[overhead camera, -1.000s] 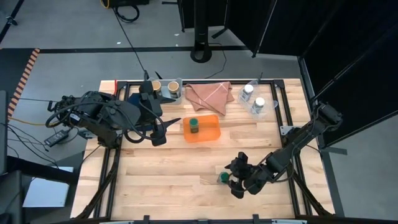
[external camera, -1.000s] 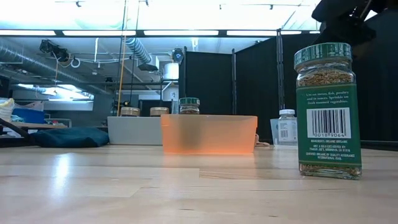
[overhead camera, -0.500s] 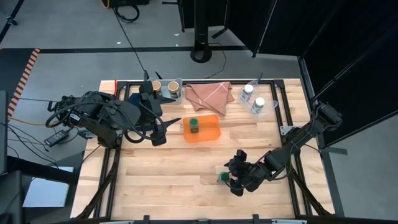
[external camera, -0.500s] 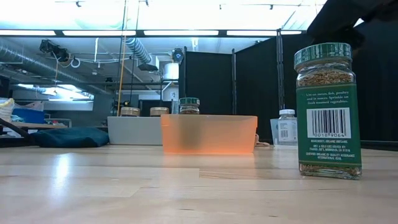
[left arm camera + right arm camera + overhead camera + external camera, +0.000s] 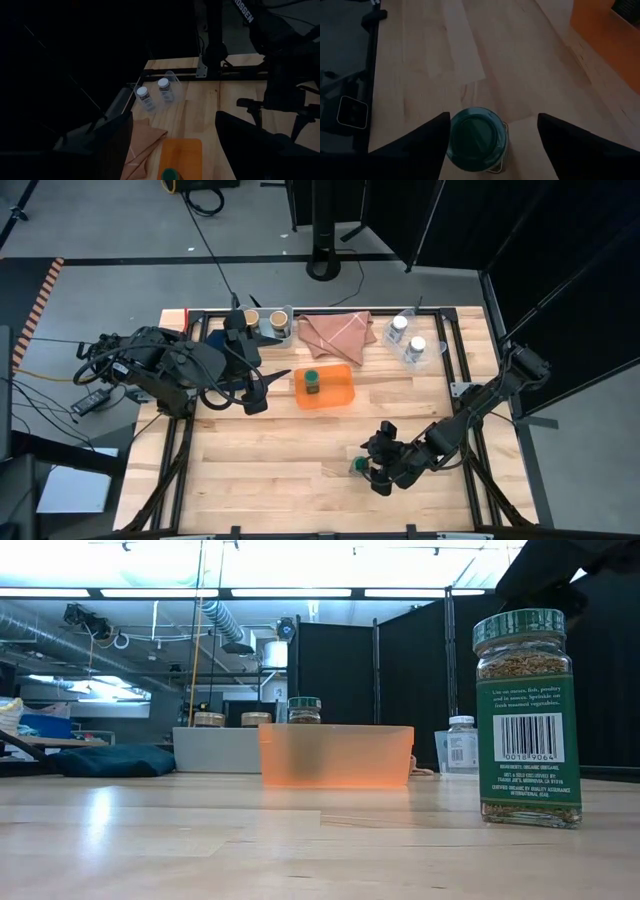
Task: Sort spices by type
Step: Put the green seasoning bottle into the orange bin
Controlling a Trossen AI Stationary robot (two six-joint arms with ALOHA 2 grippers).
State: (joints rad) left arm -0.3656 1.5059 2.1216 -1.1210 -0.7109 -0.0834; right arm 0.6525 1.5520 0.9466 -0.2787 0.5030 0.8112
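High view: right gripper [image 5: 372,470] at the green-capped glass spice jar [image 5: 357,466].
We see its fingers spread apart either side of this upright jar on the wooden table [image 5: 280,450], not clamped. The left gripper [image 5: 268,388], fingers apart, waits beside the orange plastic tray [image 5: 340,388].

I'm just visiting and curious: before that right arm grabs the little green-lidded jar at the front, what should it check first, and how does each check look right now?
1. Green-capped jar stands upright on the table: ok.
2. Right hand is above the jar, a finger on each side: ok.
3. Fingers are apart with the cap between them, not yet touching it: ok.
4. Jar is centred between the fingers: not ok, it sits closer to one finger.
5. Orange tray has room beside the green-capped jar already inside: ok.
6. Left hand waits near the tray, clear of the front jar: ok.
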